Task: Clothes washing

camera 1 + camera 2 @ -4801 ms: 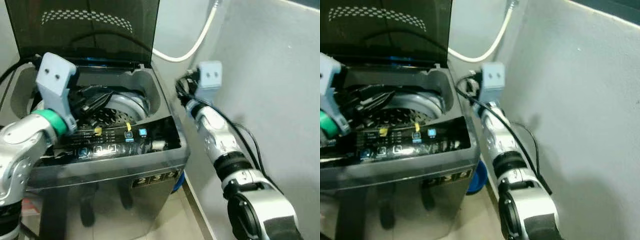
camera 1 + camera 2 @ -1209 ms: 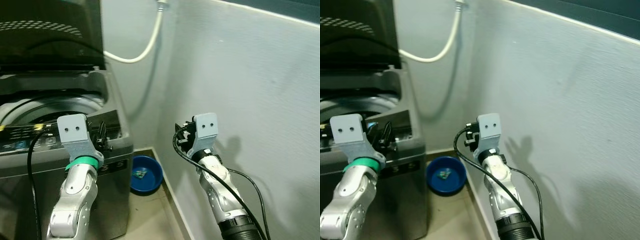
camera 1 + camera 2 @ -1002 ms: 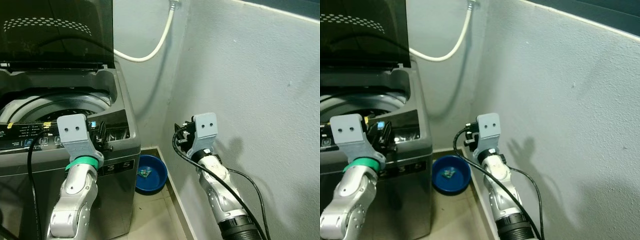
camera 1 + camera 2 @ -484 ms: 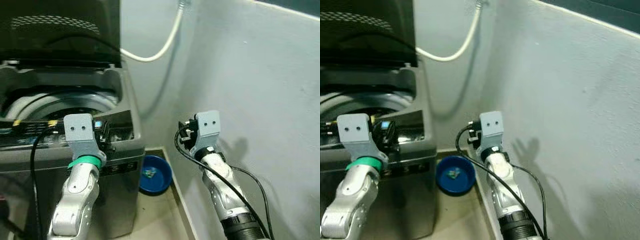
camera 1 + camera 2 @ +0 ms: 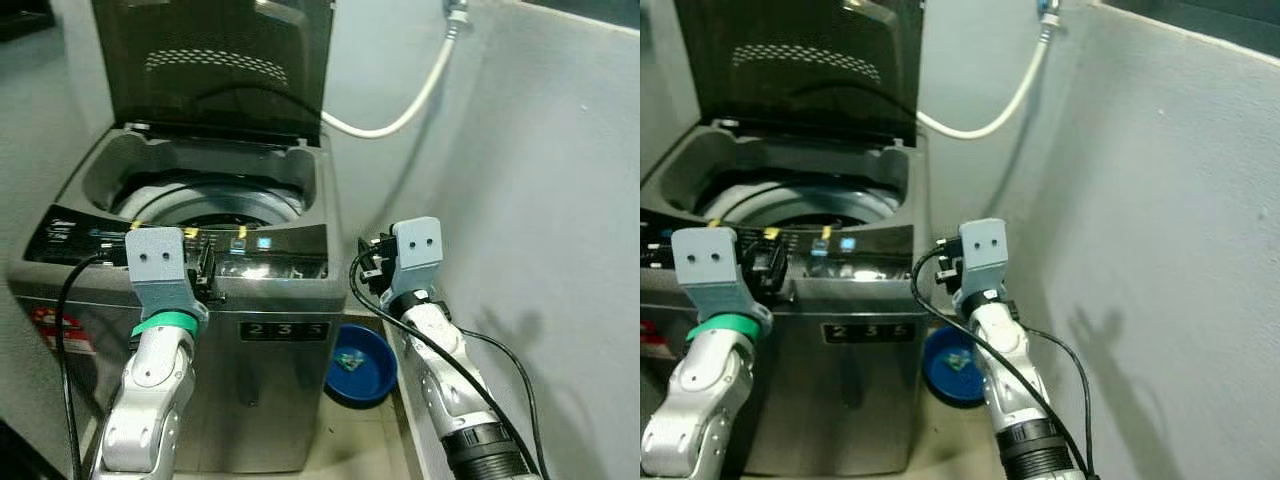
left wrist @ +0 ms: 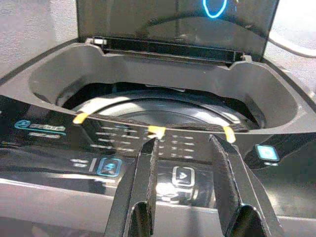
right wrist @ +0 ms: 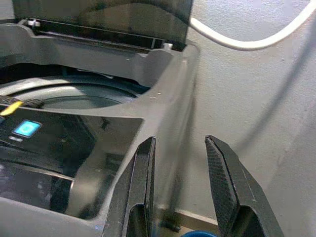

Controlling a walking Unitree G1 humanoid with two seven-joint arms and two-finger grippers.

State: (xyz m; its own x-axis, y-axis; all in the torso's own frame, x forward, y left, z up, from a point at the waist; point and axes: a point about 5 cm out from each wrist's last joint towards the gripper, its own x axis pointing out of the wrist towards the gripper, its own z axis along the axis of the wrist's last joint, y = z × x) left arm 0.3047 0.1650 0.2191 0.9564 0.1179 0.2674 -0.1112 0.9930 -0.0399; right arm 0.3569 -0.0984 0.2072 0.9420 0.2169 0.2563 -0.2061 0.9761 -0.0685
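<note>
In a grey-walled corner, both empty grippers, left gripper point(image 6: 185, 148) and right gripper point(image 7: 180, 148), gape before the open washing machine point(image 5: 270, 300).

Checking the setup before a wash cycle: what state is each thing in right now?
Washer lid: raised open.
Control panel: lit.
Blue basin: on the floor beside the washer, something small inside.
Left gripper: open, empty.
Right gripper: open, empty.

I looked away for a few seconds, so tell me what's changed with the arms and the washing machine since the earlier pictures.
The left gripper, which was reaching into the drum about five seconds ago, has come out and now hovers open in front of the control panel. The right gripper has dropped from beside the washing machine and is open near its front right corner. The camera swung too. The lid stays up, and the blue basin hasn't moved.
</note>
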